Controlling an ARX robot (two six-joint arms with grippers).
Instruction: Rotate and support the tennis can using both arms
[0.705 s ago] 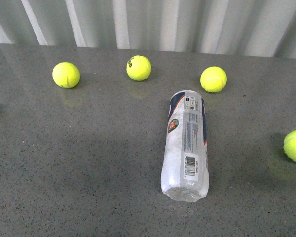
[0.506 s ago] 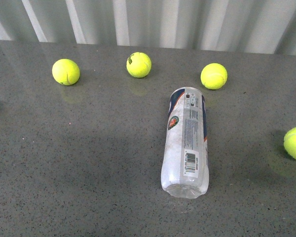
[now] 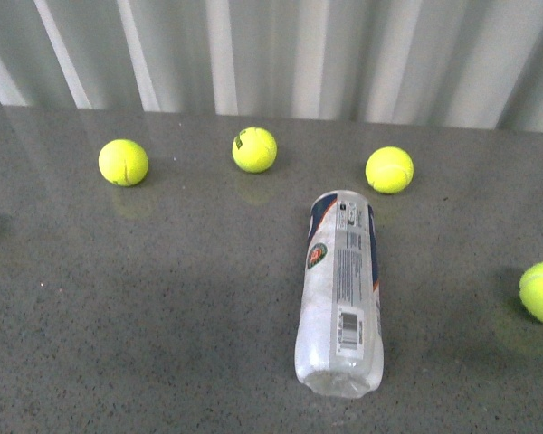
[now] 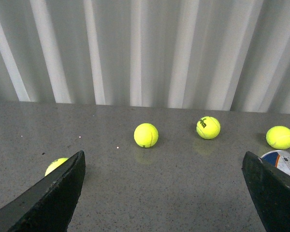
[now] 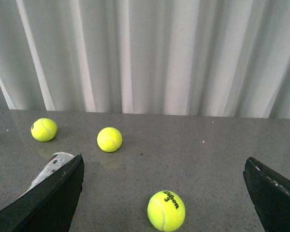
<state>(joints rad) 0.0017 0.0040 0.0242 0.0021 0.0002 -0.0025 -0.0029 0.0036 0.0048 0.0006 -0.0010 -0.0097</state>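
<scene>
Keeps left hand point(image 4: 163, 159) and right hand point(image 5: 163, 159) wide, empty, flanking can point(image 3: 341, 289); apparently hasn't moved it, only view shifted; rotation unstarted.

Yellow tennis balls point(image 3: 254, 149) scattered on grey speckled table point(image 3: 118, 316), white pleated curtain point(image 3: 344, 54) behind

1. "Wilson 3", in black print, stands on the right tennis ball point(image 5: 166, 210).
2. The tennis can point(image 3: 340, 294) bears a barcode; its label's fine print is too small to read.
</scene>
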